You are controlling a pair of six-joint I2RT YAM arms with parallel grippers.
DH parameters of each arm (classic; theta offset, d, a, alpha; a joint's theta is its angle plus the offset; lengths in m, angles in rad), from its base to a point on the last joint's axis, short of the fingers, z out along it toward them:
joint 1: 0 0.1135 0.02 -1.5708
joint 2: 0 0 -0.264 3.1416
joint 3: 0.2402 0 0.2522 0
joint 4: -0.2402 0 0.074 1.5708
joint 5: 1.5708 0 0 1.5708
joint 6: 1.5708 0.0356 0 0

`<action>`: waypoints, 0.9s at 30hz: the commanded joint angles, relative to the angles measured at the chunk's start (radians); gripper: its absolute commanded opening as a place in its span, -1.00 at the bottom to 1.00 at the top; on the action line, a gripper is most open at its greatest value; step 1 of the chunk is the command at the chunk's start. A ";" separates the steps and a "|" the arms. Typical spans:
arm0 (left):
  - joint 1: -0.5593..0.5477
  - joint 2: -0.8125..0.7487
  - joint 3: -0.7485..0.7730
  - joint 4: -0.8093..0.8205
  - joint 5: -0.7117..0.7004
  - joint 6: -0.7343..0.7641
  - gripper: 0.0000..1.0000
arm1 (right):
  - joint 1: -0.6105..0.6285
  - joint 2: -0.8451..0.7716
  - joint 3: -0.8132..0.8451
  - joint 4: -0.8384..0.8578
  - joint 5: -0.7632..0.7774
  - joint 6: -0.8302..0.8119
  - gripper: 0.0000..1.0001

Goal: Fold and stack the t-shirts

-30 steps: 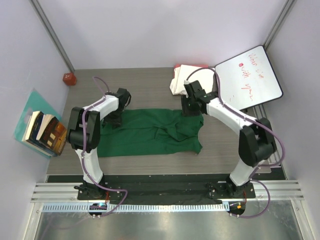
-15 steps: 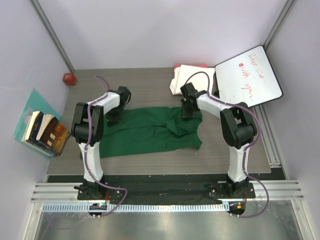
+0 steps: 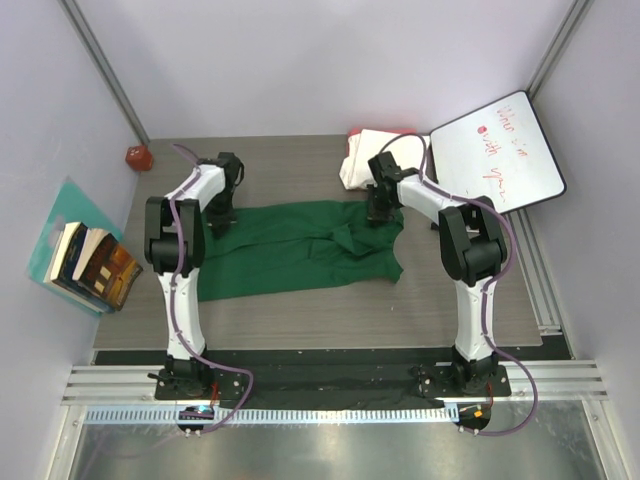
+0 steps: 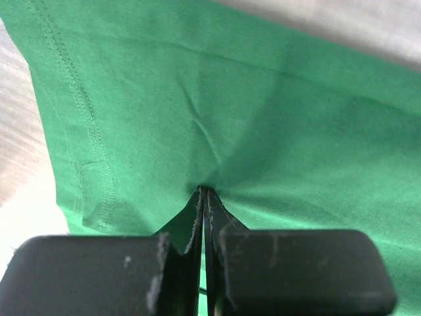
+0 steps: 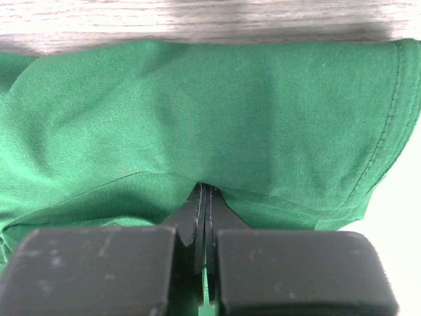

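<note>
A grey wood-grain desk (image 3: pixel 300 315) fills the middle of the overhead view. Across its centre a dark green t-shirt (image 3: pixel 300 255) lies spread out, rumpled toward the right of the frame. Up and right of centre sits a folded cream-white bundle (image 3: pixel 360 160), with a red-pink cloth edge (image 3: pixel 385 132) showing at its far side and a whiteboard (image 3: pixel 495 150) just beside it.

Both arms reach to the green shirt's far edge. The left pincer (image 3: pixel 215 213) is closed on a pinch of green cloth near a stitched hem, and the right pincer (image 3: pixel 379 210) is closed on a like pinch near the hem at the shirt's other end.

The shirt looks light, thin and limp. It would likely sag and crease wherever it goes unsupported, so hem corners held well apart seem the soundest hold for a clean fold.

From above, the arms cover both grips, and only the wrist views show the cloth puckered between the closed fingers. How many layers each pinch takes cannot be made out. Nor can it be told whether the red-pink edge belongs to a whole shirt, or whether the bundle touches the green cloth.
</note>
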 commanded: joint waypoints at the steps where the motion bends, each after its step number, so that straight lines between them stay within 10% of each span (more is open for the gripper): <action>1: 0.025 0.060 0.088 -0.038 0.025 -0.007 -0.99 | -0.023 0.026 0.025 -0.052 0.037 -0.006 -0.98; 10: 0.083 0.037 0.109 -0.046 0.033 -0.013 -0.92 | -0.057 0.011 0.006 -0.056 0.043 -0.003 -0.96; 14: 0.081 -0.103 0.048 0.034 0.053 -0.019 0.04 | -0.057 -0.138 -0.073 0.020 0.008 0.009 -0.38; 18: 0.083 -0.245 0.020 0.077 0.044 -0.033 0.41 | -0.057 -0.327 -0.178 0.063 0.029 0.048 -0.30; 27: 0.040 -0.533 -0.189 0.095 0.128 -0.066 0.37 | -0.002 -0.690 -0.487 0.025 -0.008 0.103 -0.23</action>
